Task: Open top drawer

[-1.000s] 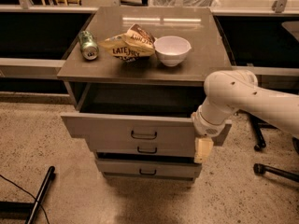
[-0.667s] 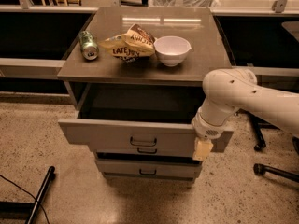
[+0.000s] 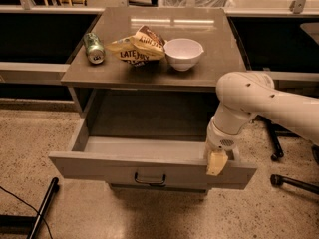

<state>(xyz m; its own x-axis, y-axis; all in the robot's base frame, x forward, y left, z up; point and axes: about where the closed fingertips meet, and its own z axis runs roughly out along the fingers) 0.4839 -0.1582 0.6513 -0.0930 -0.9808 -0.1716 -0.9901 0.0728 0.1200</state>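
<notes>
The top drawer (image 3: 99, 169) is a wide grey drawer with a small dark bar handle (image 3: 150, 179) mid-front. It stands pulled far out from the cabinet, and its inside looks empty. My gripper (image 3: 218, 162) is at the right end of the drawer's front panel, at its top edge, on the end of a white arm that comes in from the right. The two lower drawers are hidden under the open one.
On the cabinet top (image 3: 219, 63) lie a green can (image 3: 93, 48) on its side, a chip bag (image 3: 135, 48) and a white bowl (image 3: 183, 53). A black pole (image 3: 42, 209) lies on the floor at lower left. Chair legs with casters (image 3: 279, 179) stand at right.
The top drawer has slid farther out toward the camera, and my gripper has stayed almost in place. The lower drawers are now covered.
</notes>
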